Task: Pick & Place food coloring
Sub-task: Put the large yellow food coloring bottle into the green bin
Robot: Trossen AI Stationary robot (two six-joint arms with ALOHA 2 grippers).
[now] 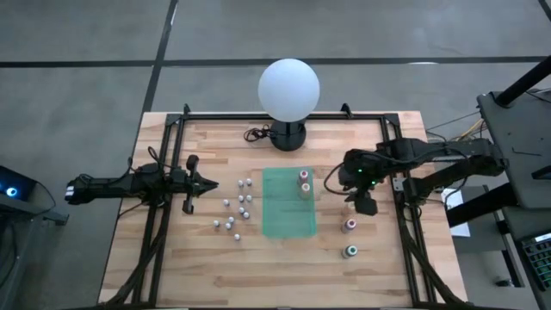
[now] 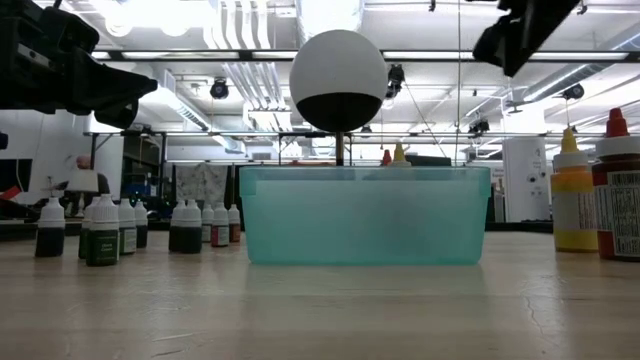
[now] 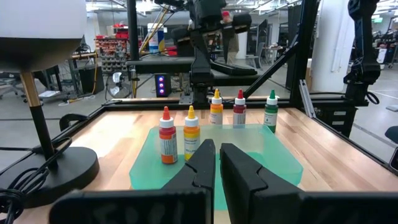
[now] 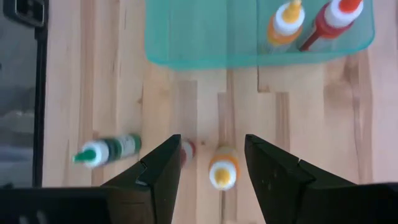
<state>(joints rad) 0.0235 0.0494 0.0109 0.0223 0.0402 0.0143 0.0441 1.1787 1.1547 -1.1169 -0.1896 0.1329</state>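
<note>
Wooden planks top the table (image 1: 207, 258), a workshop with ceiling lights behind. Left gripper (image 1: 209, 183) hangs clenched at nine o'clock beside the small bottles (image 1: 234, 209). Two bottles (image 1: 304, 182) stand in the green tray (image 1: 288, 220). Right gripper (image 1: 362, 205) gapes empty above the orange-topped bottle (image 4: 223, 168) at three o'clock.

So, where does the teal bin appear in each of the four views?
High view: teal bin at table centre, in front of the globe lamp.
Low view: fills the middle.
Left wrist view: just beyond the left gripper.
Right wrist view: beyond the open right gripper.
Shared landmark: the two bottles standing inside it.
</note>
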